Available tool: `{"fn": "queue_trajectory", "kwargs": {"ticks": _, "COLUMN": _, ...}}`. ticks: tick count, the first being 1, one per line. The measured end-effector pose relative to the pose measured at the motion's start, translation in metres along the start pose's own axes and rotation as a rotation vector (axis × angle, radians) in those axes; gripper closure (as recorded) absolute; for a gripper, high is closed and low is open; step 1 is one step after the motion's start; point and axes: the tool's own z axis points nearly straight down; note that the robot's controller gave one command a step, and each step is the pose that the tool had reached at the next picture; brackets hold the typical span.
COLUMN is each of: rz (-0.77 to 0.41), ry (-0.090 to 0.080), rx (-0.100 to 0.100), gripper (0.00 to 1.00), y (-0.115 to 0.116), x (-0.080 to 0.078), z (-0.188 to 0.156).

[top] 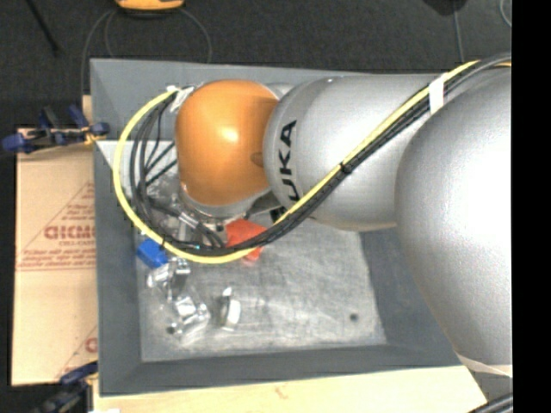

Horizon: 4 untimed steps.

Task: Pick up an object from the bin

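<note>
Low over the left part of the bin (116, 334), tucked beneath the rounded orange cover (222, 140) of the wrist, sat the pincer (189, 222). Little more of it showed than some grey metal parts below the cover's lower edge. Whether it was open or closed could not be told, and nothing could be seen held in it. Just beside those metal parts, to the lower left, a small blue block (151, 252) lay on the bin's floor. To the lower right of the pincer a red-orange piece (245, 231) peeked out from under the arm (344, 144), its shape largely hidden. Which of these two the pincer stood over could not be made out. Further toward the near wall lay a loose scatter of shiny silver metal bits: one (164, 278) close below the blue block, a crumpled-looking one (188, 317) lower still, and a third (228, 308) just to that one's right. To the right of them the floor was scuffed grey metal. A yellow cable (119, 175) looped round the left side of the orange cover together with several black cables (146, 157), passed above the pincer, and then ran up along the thick silver arm. The arm reached in from the right and carried black lettering next to the cover.
</note>
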Motion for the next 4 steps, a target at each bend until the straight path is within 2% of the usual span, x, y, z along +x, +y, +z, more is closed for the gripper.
{"fn": "queue_trajectory", "kwargs": {"ticks": 1, "rz": 0.19, "ry": -0.011, "rx": -0.008, "gripper": 0.0, "y": 0.004, "x": -0.035, "z": 0.105}}
{"fn": "queue_trajectory", "kwargs": {"ticks": 2, "rz": 0.423, "ry": -0.014, "rx": -0.012, "gripper": 0.0, "y": -0.011, "x": -0.044, "z": 0.118}}
{"fn": "queue_trajectory", "kwargs": {"ticks": 3, "rz": 0.475, "ry": -0.023, "rx": -0.01, "gripper": 0.0, "y": -0.093, "x": -0.047, "z": 0.117}}
{"fn": "queue_trajectory", "kwargs": {"ticks": 4, "rz": 0.607, "ry": -0.023, "rx": -0.011, "gripper": 0.0, "y": -0.155, "x": -0.065, "z": 0.117}}
